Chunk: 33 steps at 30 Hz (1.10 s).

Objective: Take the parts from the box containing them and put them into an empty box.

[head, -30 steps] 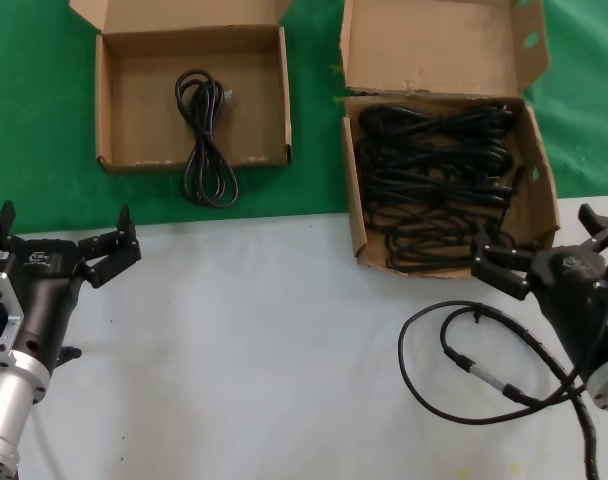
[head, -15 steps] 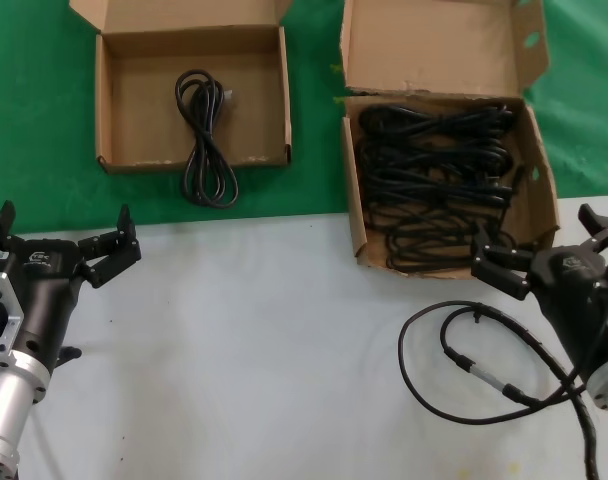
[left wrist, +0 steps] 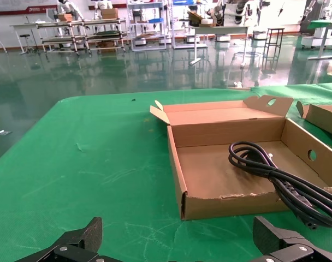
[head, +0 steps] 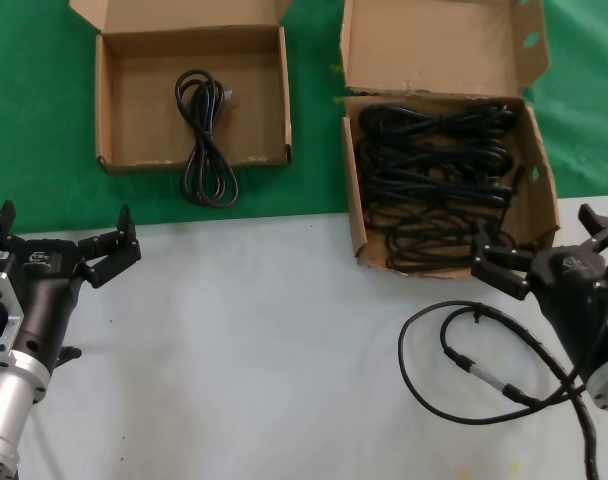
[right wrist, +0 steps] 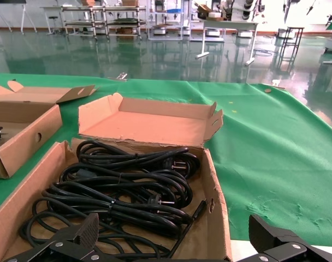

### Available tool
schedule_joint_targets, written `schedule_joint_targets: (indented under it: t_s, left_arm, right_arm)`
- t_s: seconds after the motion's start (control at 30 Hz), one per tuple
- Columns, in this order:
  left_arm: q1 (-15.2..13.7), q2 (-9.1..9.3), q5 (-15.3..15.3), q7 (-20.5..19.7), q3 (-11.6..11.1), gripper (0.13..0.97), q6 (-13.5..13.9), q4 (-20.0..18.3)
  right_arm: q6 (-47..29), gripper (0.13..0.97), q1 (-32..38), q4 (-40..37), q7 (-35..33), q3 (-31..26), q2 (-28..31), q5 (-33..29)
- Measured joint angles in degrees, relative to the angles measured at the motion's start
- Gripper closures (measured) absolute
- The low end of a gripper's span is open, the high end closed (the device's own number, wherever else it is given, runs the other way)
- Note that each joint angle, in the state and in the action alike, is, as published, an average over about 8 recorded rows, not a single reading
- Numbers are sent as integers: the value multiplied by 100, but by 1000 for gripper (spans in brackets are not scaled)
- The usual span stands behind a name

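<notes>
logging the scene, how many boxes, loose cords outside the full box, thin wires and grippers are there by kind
cardboard boxes: 2, the shallow box and the full box
coiled power cord in the shallow box: 1
thin wire on the table: 1
grippers: 2, left gripper and right gripper, fingers open
total: 6

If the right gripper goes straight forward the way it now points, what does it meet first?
Probably the front wall of the box of cords, or the coiled cords just behind it. The open right gripper sits just before that wall; its height is unclear.
</notes>
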Motion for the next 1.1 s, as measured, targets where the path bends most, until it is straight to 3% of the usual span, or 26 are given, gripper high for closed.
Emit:
schedule_joint_targets:
  t_s: [1.1]
  left_arm:
    - [0, 0, 0, 0, 0, 132, 0, 0]
  right_arm:
    - [0, 129, 0, 0, 0, 0, 0, 0]
